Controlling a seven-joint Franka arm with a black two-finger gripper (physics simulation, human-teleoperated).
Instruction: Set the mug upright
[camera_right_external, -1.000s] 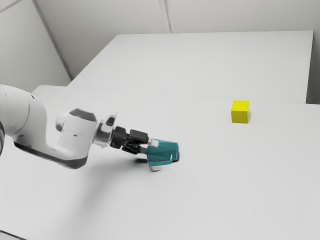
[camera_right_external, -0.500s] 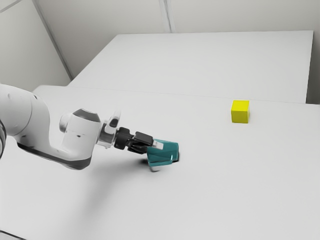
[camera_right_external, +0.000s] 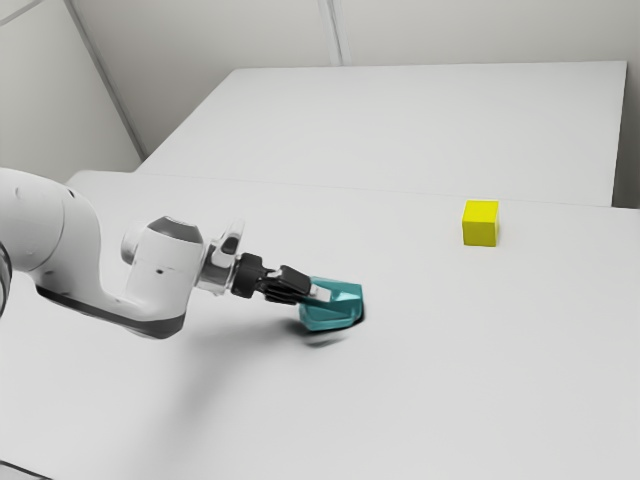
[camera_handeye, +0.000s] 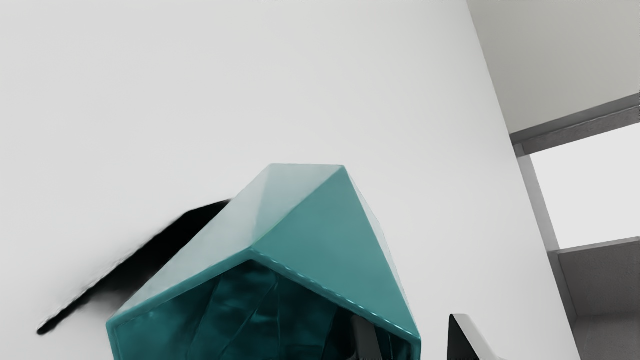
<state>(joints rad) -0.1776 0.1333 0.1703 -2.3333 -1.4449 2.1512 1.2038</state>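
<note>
"Where's the mug (camera_right_external: 335, 314)?"

"Tipped over, at the end of the tool (camera_right_external: 321, 294), nearer than the yellow cube (camera_right_external: 480, 224) and to the exterior view's left of it. Whether it touches the tabletop (camera_right_external: 450, 370), I can't tell."

"What's hidden?"

"Part of its mouth — the wrist view's edge cuts it off, and the inside is dark. One finger (camera_handeye: 366, 337) is hard to make out in there, its lower part cut off."

"And the tool?"

"Parted, moderately. The other finger (camera_handeye: 470, 342) stands outside, with the mug's wall between them — a gap shows beside that outer one. Whether the inner one touches, I can't tell."
</note>
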